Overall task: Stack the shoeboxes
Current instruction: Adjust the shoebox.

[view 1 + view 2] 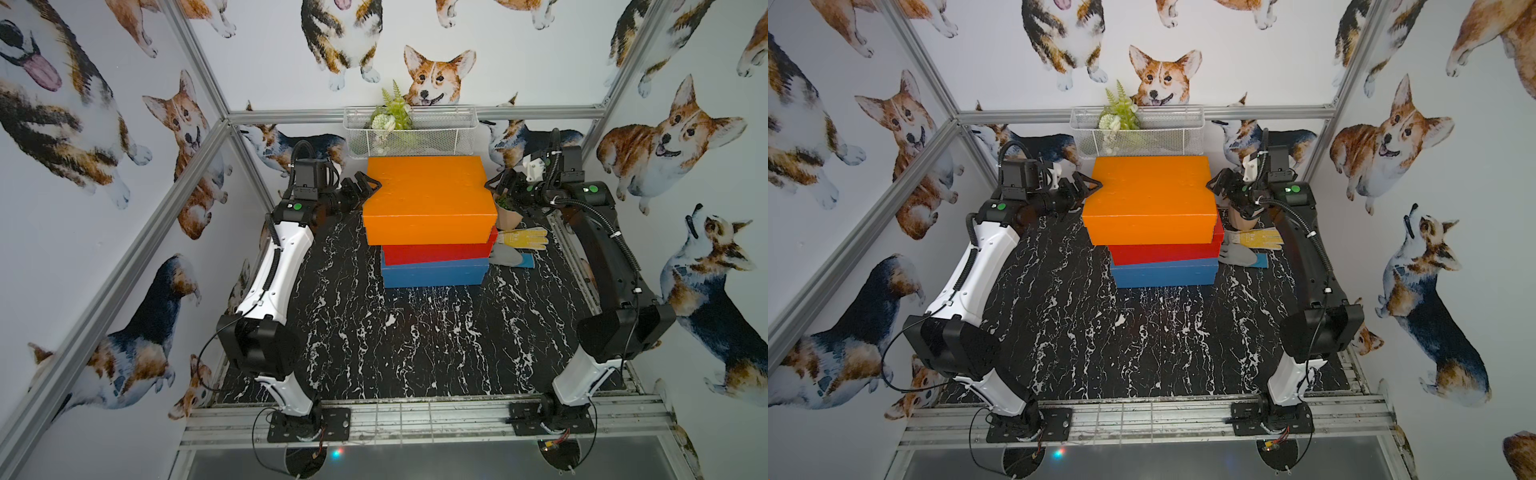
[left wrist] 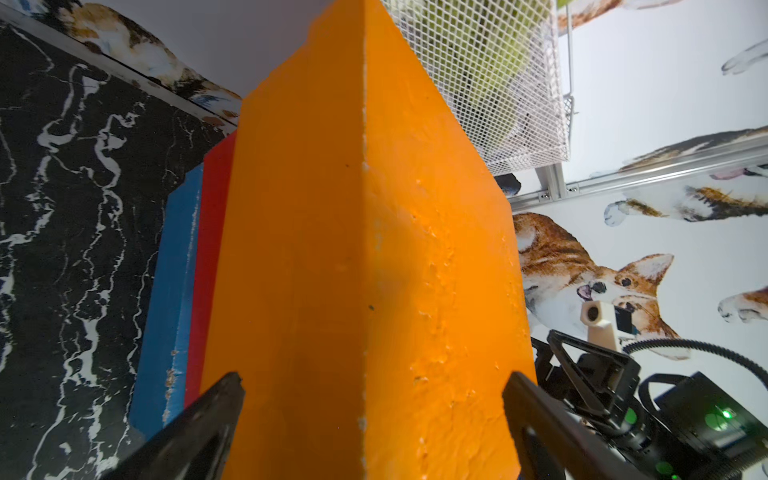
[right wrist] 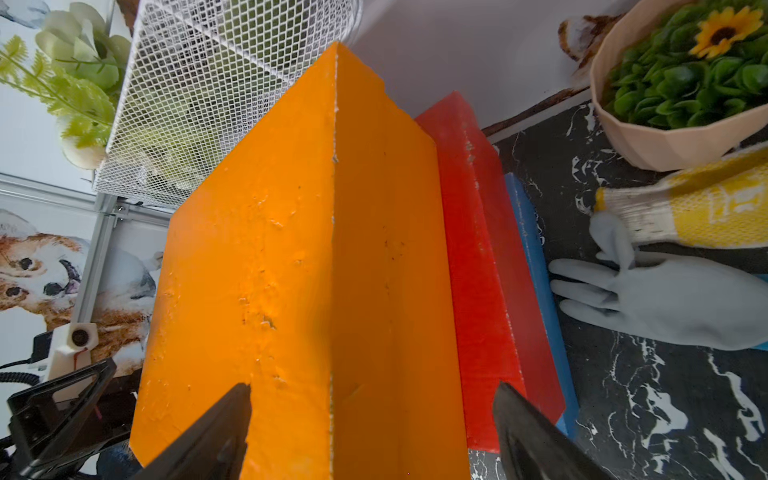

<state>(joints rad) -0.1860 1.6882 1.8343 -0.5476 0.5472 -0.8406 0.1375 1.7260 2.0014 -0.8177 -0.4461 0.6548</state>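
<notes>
Stack looks built: orange shoebox [image 1: 428, 195] sits between left gripper [image 1: 374, 185] and right gripper [image 1: 491, 184], red shoebox [image 1: 436, 251] under it, blue shoebox [image 1: 434, 276] at the bottom. Both pincers have jaws spread wide, each straddling one end of the orange shoebox; you can't tell if they press it. It sits shifted toward the left gripper. Remaining for you: back both out, maybe square it.

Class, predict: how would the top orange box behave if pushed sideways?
Orange box likely slides, not rolls: flat on the red box. Rough paint probably adds drag. It overhangs, so a hard push might tip it.
</notes>
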